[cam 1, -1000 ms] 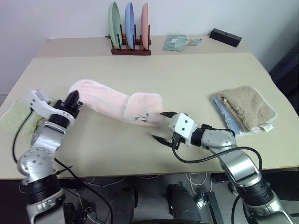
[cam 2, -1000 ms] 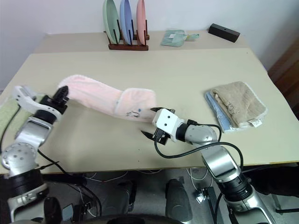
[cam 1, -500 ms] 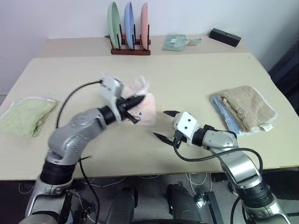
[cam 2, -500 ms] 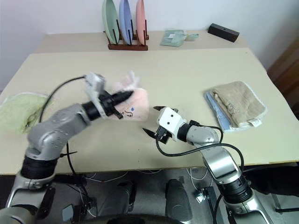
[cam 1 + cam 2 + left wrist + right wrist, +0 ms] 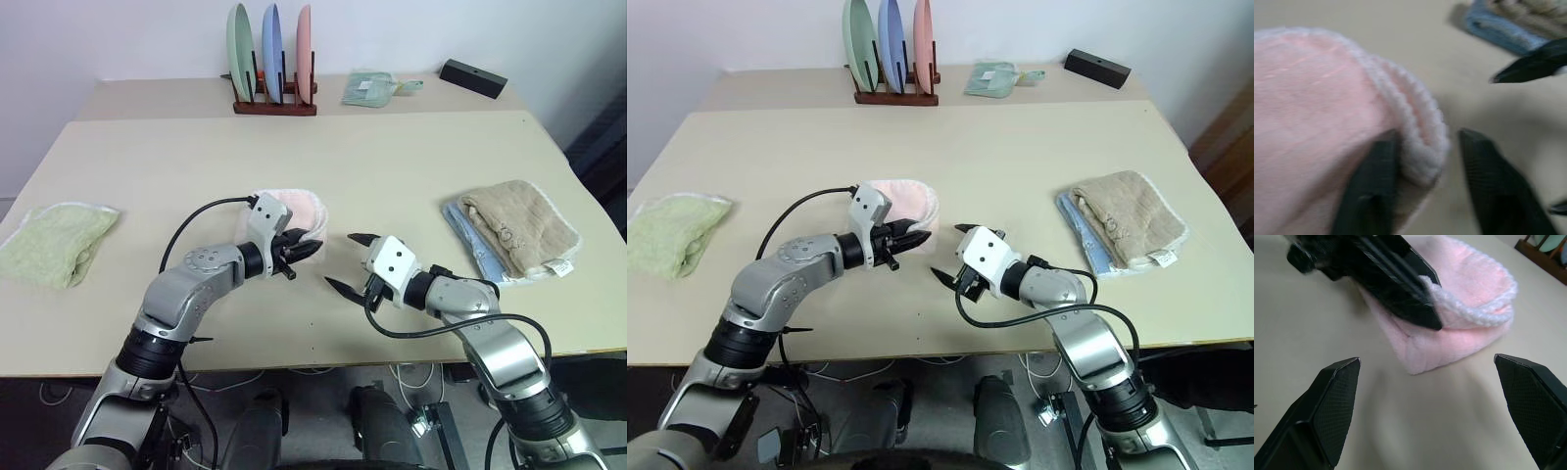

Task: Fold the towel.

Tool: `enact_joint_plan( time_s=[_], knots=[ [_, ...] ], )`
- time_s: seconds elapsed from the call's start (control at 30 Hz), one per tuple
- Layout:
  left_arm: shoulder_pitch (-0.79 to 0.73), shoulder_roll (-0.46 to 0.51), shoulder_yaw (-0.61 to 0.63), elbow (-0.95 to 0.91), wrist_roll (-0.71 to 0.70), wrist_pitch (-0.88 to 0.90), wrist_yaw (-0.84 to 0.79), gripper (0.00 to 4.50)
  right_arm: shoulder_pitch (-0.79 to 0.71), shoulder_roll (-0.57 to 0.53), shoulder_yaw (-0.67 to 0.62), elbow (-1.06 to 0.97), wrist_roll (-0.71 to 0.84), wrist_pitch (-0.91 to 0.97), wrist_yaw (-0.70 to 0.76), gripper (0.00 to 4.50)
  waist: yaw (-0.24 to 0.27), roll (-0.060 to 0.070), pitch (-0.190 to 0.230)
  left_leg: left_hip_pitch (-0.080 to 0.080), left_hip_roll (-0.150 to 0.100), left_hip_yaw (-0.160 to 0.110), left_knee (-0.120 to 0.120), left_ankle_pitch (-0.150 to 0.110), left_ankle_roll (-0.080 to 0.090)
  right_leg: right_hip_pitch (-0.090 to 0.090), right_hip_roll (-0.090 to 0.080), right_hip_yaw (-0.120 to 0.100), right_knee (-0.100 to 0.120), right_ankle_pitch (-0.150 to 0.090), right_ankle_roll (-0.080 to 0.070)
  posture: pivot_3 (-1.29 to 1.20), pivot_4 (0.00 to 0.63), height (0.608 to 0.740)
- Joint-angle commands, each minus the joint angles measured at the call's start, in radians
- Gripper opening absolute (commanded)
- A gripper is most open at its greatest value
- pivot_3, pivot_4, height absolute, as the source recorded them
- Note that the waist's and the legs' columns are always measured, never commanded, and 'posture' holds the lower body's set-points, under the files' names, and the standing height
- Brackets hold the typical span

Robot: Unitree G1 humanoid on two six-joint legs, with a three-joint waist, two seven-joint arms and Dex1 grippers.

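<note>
Near the table's front edge, the right gripper hovers with jaws spread wide. Just left, the left gripper has its fingers parted astride the folded pink towel's white edge, mid-table. Plate rack far behind.

The left arm reaches in across the body, elbow bent, wrist turned so the left gripper points toward the right side; its fingers stand parted; the right arm bends inward, forearm low, right gripper aimed leftward, its jaws spread wide; the two grippers sit near each other, not touching.
</note>
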Motion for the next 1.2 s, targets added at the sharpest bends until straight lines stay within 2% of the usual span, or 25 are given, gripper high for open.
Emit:
enact_joint_plan(
  time_s=[0.03, 0.07, 0.13, 0.17, 0.27, 0.37, 0.43, 0.57, 0.67, 0.9, 1.0, 1.1, 1.2],
  knots=[
    [0.048, 0.054, 0.173, -0.135, -0.151, -0.015, -0.123, 3.87, -0.037, -0.018, -0.052, -0.015, 0.014, 0.003, 0.007, 4.50, -0.002, 0.000, 0.000, 0.000, 0.000, 0.000, 0.000, 0.000, 0.000, -0.001, 0.000, 0.000, 0.000, 0.000, 0.000, 0.00, 0.150, 0.740],
    [0.051, 0.065, 0.241, -0.124, -0.188, -0.007, -0.117, 4.32, -0.049, -0.015, -0.068, -0.018, 0.034, 0.018, 0.010, 4.24, 0.001, 0.000, 0.000, 0.000, 0.000, 0.000, 0.000, 0.000, 0.000, -0.001, 0.000, 0.000, 0.001, 0.000, 0.000, 0.00, 0.150, 0.740],
    [0.031, 0.079, 0.366, -0.055, -0.211, -0.004, -0.059, 4.34, -0.086, 0.003, -0.101, -0.021, 0.076, 0.055, 0.008, 3.61, 0.004, 0.000, 0.000, 0.000, 0.000, 0.000, 0.000, 0.000, 0.000, 0.000, 0.000, 0.000, 0.001, 0.000, 0.000, 0.00, 0.150, 0.740],
    [0.010, 0.086, 0.405, -0.009, -0.179, -0.024, -0.016, 4.18, -0.116, 0.017, -0.113, -0.013, 0.094, 0.077, 0.002, 3.15, 0.003, 0.000, 0.000, 0.000, 0.000, -0.001, 0.000, 0.000, 0.000, 0.000, 0.000, 0.000, 0.001, 0.000, -0.001, 0.00, 0.150, 0.740],
    [-0.027, 0.106, 0.388, 0.050, -0.050, -0.102, 0.039, 2.90, -0.200, 0.072, -0.120, 0.024, 0.128, 0.121, -0.020, 1.56, 0.004, 0.000, 0.000, 0.000, 0.000, -0.001, 0.001, 0.000, 0.000, 0.000, 0.000, 0.000, 0.002, 0.000, 0.000, 0.00, 0.150, 0.740],
    [-0.036, 0.096, 0.323, 0.085, 0.037, -0.143, 0.049, 1.30, -0.289, 0.154, -0.102, 0.097, 0.133, 0.140, -0.059, 0.02, 0.006, 0.000, 0.000, 0.000, 0.000, 0.000, 0.000, 0.000, 0.000, 0.001, 0.000, 0.000, 0.001, 0.000, 0.000, 0.00, 0.150, 0.740],
    [-0.035, 0.083, 0.259, 0.094, 0.089, -0.174, 0.030, 0.31, -0.343, 0.209, -0.083, 0.175, 0.117, 0.140, -0.088, 0.00, 0.006, 0.000, 0.000, 0.000, -0.001, 0.000, 0.000, 0.000, 0.000, 0.000, 0.000, 0.000, 0.001, 0.000, 0.000, 0.00, 0.150, 0.740],
    [-0.046, 0.017, 0.173, 0.176, 0.172, -0.248, 0.014, 0.31, -0.413, 0.300, -0.029, 0.367, 0.086, 0.103, -0.112, 0.00, 0.003, 0.000, 0.000, 0.000, -0.001, 0.000, 0.000, 0.000, 0.000, 0.000, 0.000, 0.000, 0.001, 0.000, 0.000, 0.00, 0.150, 0.740],
    [-0.023, 0.004, 0.109, 0.255, 0.263, -0.324, -0.003, 0.31, -0.435, 0.365, -0.010, 0.523, 0.060, 0.060, -0.145, 0.00, -0.004, 0.000, 0.000, 0.000, -0.001, 0.000, 0.000, 0.000, -0.001, -0.001, 0.000, 0.000, 0.002, 0.001, 0.000, 0.00, 0.150, 0.740],
    [0.031, -0.062, 0.128, 0.425, 0.310, -0.436, 0.003, 0.31, -0.383, 0.387, 0.057, 0.752, -0.045, -0.056, -0.180, 0.00, -0.002, 0.000, -0.001, 0.000, 0.000, 0.000, -0.002, 0.001, -0.001, -0.003, 0.000, 0.000, 0.004, 0.001, 0.000, 0.00, 0.150, 0.740],
    [0.053, -0.078, 0.128, 0.436, 0.319, -0.468, -0.005, 0.31, -0.367, 0.383, 0.046, 0.746, -0.055, -0.076, -0.186, 0.00, -0.002, 0.001, -0.002, 0.003, 0.000, 0.000, -0.002, 0.001, -0.001, 0.000, 0.000, 0.000, 0.004, 0.001, 0.000, 0.00, 0.150, 0.740],
    [0.070, -0.092, 0.183, 0.359, 0.253, -0.463, -0.018, 0.31, -0.356, 0.366, 0.016, 0.664, -0.040, -0.098, -0.175, 0.00, -0.002, 0.001, -0.002, 0.003, 0.000, 0.000, -0.001, 0.001, -0.001, 0.000, 0.000, 0.000, 0.005, 0.001, 0.000, 0.00, 0.150, 0.740],
    [0.065, -0.077, 0.327, 0.268, 0.112, -0.368, 0.001, 0.26, -0.341, 0.282, 0.012, 0.511, -0.051, -0.118, -0.124, 0.78, -0.001, 0.001, -0.001, 0.001, 0.000, -0.001, -0.001, 0.001, -0.001, -0.002, 0.000, 0.000, 0.005, 0.001, 0.000, 0.00, 0.150, 0.740]
  ],
)
